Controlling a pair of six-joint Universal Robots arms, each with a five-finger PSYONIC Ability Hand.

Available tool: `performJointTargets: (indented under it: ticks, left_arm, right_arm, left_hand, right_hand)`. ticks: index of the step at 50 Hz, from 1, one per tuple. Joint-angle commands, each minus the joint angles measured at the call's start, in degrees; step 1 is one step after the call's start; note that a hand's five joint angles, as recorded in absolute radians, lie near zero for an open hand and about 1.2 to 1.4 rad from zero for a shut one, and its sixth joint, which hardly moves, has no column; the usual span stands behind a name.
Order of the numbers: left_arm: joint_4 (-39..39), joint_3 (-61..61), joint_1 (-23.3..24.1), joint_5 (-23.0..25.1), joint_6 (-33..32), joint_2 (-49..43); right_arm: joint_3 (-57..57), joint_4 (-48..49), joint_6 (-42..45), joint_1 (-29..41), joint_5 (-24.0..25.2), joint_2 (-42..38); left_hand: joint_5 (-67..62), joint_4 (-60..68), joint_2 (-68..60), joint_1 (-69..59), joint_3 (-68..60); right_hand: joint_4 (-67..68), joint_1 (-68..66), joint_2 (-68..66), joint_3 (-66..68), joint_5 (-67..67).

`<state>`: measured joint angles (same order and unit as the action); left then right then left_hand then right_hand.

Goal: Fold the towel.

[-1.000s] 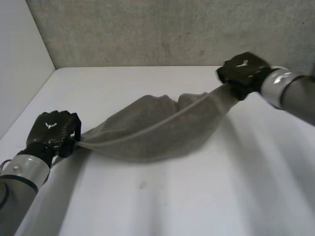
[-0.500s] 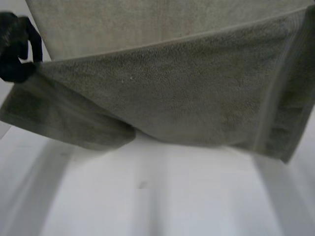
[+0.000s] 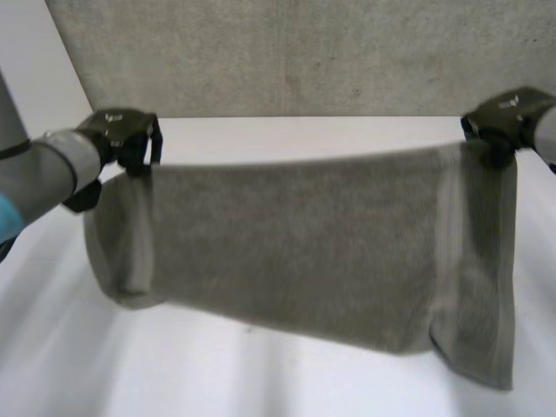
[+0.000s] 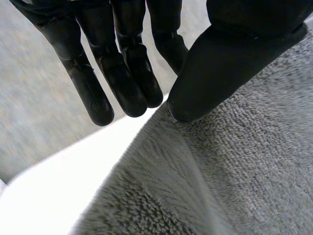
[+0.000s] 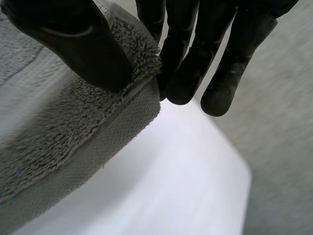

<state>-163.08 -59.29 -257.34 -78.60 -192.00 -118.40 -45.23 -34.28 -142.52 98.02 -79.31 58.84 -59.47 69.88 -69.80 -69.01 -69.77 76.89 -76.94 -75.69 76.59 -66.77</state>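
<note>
Two hands, one towel (image 3: 304, 243), hanging over the white table (image 3: 261, 382).

Left hand (image 3: 122, 130): raised at the left. Its thumb (image 4: 230, 58) presses the towel's upper left corner against straight fingers (image 4: 122, 83) behind the edge, a pinch grasp.

Towel: grey terry, hangs as a broad sheet between the hands, top edge drawn nearly straight. The left end curls back on itself. The right end hangs lower and looks doubled over.

Right hand (image 3: 508, 113): raised at the right. Its thumb (image 5: 73, 44) clamps the upper right corner against the fingers (image 5: 186, 73), also a pinch.

Change: a second ago the cloth sagged as a bunched sling, with the left hand low and near and the right hand far. Half a second ago it swung up close to the camera. Now it is opened out and level.

Judgement: spreading looks about done. The towel seems ready to be laid flat for the first fold. The doubled right end may need straightening first.
</note>
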Motion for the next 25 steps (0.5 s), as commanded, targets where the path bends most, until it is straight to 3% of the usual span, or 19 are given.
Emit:
performJointTargets:
  ticks: [1, 9, 15, 20, 22, 23, 25]
  left_arm:
    - [-0.6, 29.6, 0.6, -2.6, 1.3, -7.8]
    - [-7.2, 46.6, 1.0, -3.4, 7.5, -6.6]
    - [-8.4, 45.6, 0.4, -4.2, 12.1, -4.1]
    - [-4.2, 38.4, -0.6, -3.9, 14.5, -2.8]
    - [-0.2, 28.1, -1.8, -3.2, 14.6, -0.4]
    - [-0.2, 28.0, -1.8, -3.2, 14.6, -0.4]
    - [-0.2, 15.9, -3.2, -3.1, 14.3, 1.8]
  right_arm:
    - [22.1, 12.7, -3.4, 3.0, -2.4, -6.7]
    - [28.7, 20.8, -14.1, 4.6, -5.3, -0.9]
    - [24.9, 20.3, -17.0, 4.5, -5.3, 2.1]
    - [11.2, 18.1, -16.3, 4.6, -3.1, 4.6]
    - [6.6, 18.3, -16.0, 4.5, -2.0, 5.7]
    - [2.0, 18.6, -15.8, 4.4, -0.9, 6.5]
    - [-2.5, 19.3, -15.3, 4.3, 0.2, 6.8]
  left_hand:
    - [-10.5, 10.1, -10.2, -11.0, -10.2]
    - [-10.5, 10.1, -10.2, -11.0, -10.2]
    - [-10.5, 10.1, -10.2, -11.0, -10.2]
    - [-10.5, 10.1, -10.2, -11.0, -10.2]
    - [-10.5, 10.1, -10.2, -11.0, -10.2]
    - [-10.5, 10.1, -10.2, -11.0, -10.2]
    - [-10.5, 10.1, -10.2, -11.0, -10.2]
  right_hand:
    - [3.1, -3.1, -4.3, 3.4, -3.2]
    - [3.1, -3.1, -4.3, 3.4, -3.2]
    - [3.1, -3.1, -4.3, 3.4, -3.2]
    - [3.1, -3.1, -4.3, 3.4, -3.2]
    - [3.1, -3.1, -4.3, 3.4, -3.2]
    - [3.1, -3.1, -4.3, 3.4, -3.2]
    - [3.1, -3.1, -4.3, 3.4, -3.2]
